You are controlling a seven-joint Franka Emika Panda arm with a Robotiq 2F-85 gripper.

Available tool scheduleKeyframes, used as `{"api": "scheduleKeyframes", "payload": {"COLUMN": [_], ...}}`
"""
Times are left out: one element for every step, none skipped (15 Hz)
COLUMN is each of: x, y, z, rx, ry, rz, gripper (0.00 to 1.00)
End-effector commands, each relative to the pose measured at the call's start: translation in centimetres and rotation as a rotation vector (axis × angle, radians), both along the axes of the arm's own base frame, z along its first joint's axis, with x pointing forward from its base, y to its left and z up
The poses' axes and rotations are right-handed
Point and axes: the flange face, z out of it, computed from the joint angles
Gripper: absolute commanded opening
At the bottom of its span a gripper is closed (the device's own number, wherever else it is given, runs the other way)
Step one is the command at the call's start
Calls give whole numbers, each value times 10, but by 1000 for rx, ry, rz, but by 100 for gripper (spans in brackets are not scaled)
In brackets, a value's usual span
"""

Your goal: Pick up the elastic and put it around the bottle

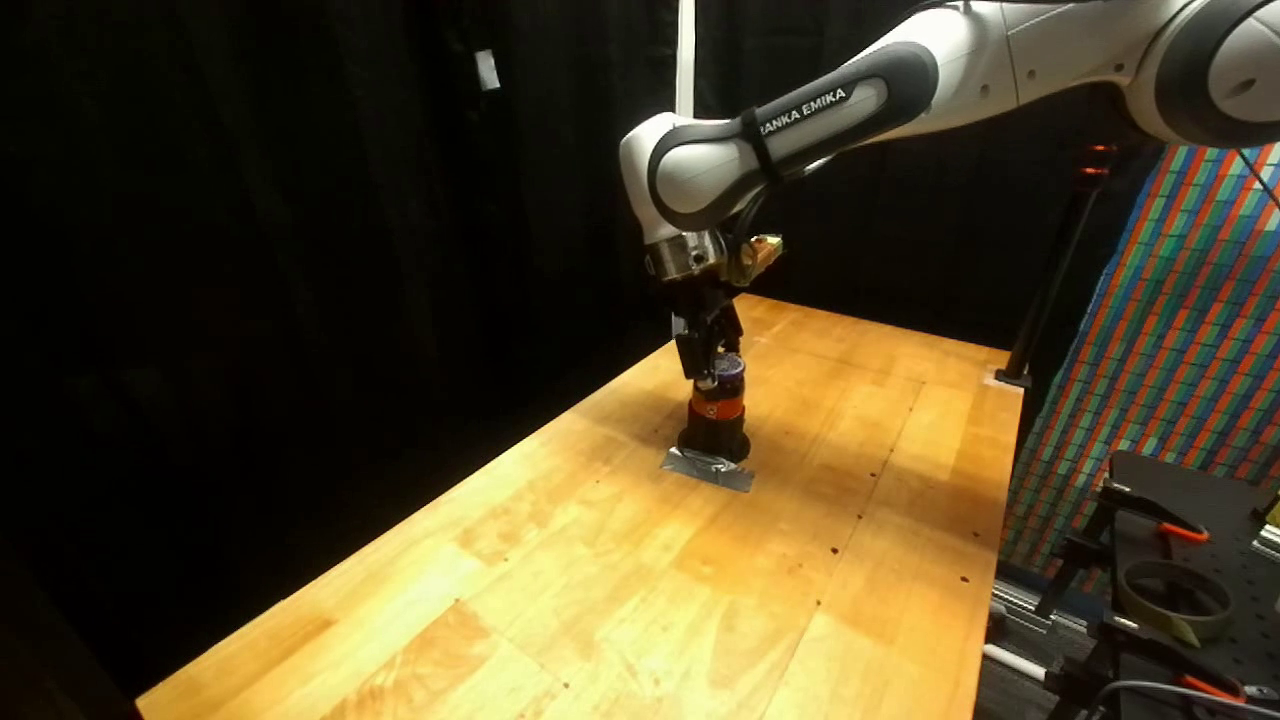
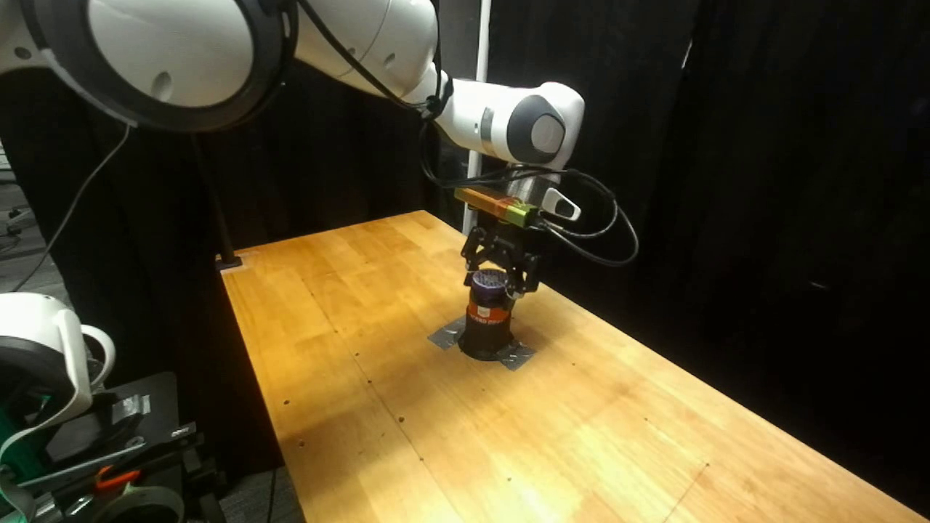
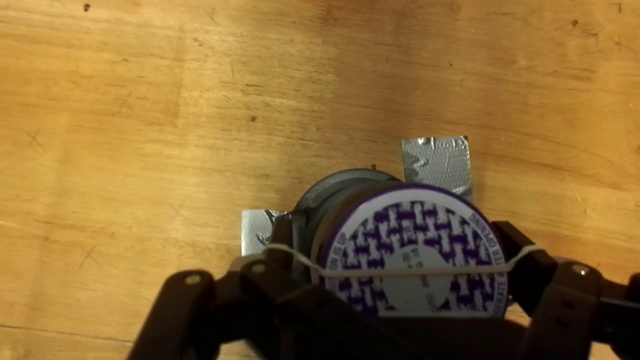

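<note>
Straddling the upright bottle (image 2: 488,314) in the far part of the bench (image 2: 617,421), the tool (image 3: 401,242) holds its fingers (image 3: 530,272) spread, one left and one right of the purple-and-white lid (image 3: 415,245), with the elastic (image 3: 415,272) stretched between them. Silver tape (image 2: 517,356) reaches out left and right from the bottle's black base (image 2: 481,345). In the wrist view, we see one strand crossing over the lid and bending at its edges, which suggests contact (its twin is hidden from us). By our reading, the pickup is done and the fitting is in hand. Next, we judge, comes a small shift to bring that strand past the lid's rim, then a level descent until the loop circles the body, and only then a narrowing of the fingers to slip them out.
</note>
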Motion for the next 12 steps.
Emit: {"api": "scheduleKeyframes", "payload": {"x": [-21, -26, -31, -36, -42, -49, -55, -62, -69, -76, -83, -89], "y": [-1, -1, -2, -3, -4, -6, -7, -8, -9, -10, -11, -12], "z": [9, 9, 11, 11, 11, 11, 11, 10, 9, 7, 6, 5], "rx": [-22, -23, -23, -23, -21, -18, -12, -11, -8, -6, -4, 0], "ry": [-1, -8, -14, -22, -30, -36, -45, -54, -63, -74, -89, -116], "rz": [31, 32, 35, 33, 30, 30, 32, 31, 31, 32, 35, 33], "gripper": [100, 100, 100, 100, 100, 100, 100, 100, 100, 100, 100, 75]}}
